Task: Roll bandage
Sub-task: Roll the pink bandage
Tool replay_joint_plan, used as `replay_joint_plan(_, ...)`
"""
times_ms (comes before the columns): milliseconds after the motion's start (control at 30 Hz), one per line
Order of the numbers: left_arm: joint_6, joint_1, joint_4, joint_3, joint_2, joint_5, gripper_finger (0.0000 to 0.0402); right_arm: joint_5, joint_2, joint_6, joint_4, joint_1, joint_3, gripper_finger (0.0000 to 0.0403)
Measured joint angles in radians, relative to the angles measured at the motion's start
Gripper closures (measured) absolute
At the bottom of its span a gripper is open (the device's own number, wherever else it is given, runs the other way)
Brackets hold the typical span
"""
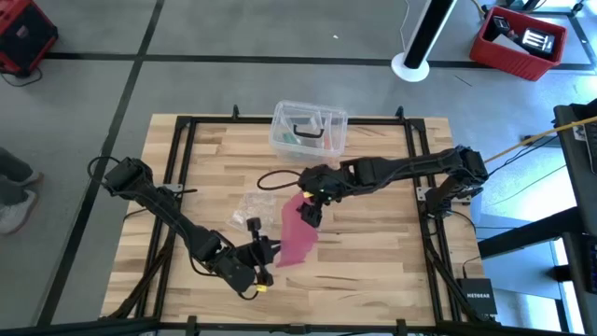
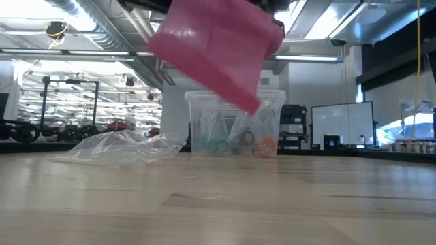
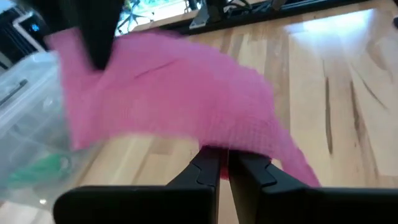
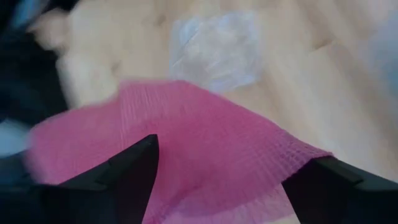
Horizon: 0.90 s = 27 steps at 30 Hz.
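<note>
On the wooden table (image 1: 373, 271), one pink bandage (image 1: 297, 233) hangs pinched in the closed left gripper (image 1: 273, 250), its upper end between the right gripper's (image 1: 308, 207) spread fingers. One wrapper (image 1: 244, 209) lies beside; one box (image 1: 308, 129) beyond.

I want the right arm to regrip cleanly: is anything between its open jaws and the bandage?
Nothing visible. The right gripper has its jaws spread on either side of the bandage, with no other object between them. The left gripper is shut on its other end.
</note>
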State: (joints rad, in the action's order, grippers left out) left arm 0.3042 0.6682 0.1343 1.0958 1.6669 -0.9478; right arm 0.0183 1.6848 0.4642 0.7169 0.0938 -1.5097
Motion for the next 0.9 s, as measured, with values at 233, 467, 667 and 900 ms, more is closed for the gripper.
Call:
replay_joint_plan(233, 0.033, 0.003, 0.014, 0.001, 0.000, 0.021, 0.0389, 0.056, 0.004, 0.003, -0.040, -0.009, 0.000, 0.0091)
replay_joint_plan(467, 0.031, 0.004, 0.013, 0.001, 0.000, 0.025, 0.0389, -0.070, -0.007, 0.003, -0.018, -0.031, 0.000, 0.0091)
replay_joint_plan(667, 0.041, 0.004, 0.012, 0.001, 0.002, 0.024, 0.0389, -0.074, -0.011, -0.007, 0.013, -0.035, -0.046, 0.0091)
replay_joint_plan(900, 0.052, 0.004, 0.008, 0.002, 0.003, 0.024, 0.0389, -0.128, -0.020, -0.062, 0.210, -0.035, -0.193, 0.0091)
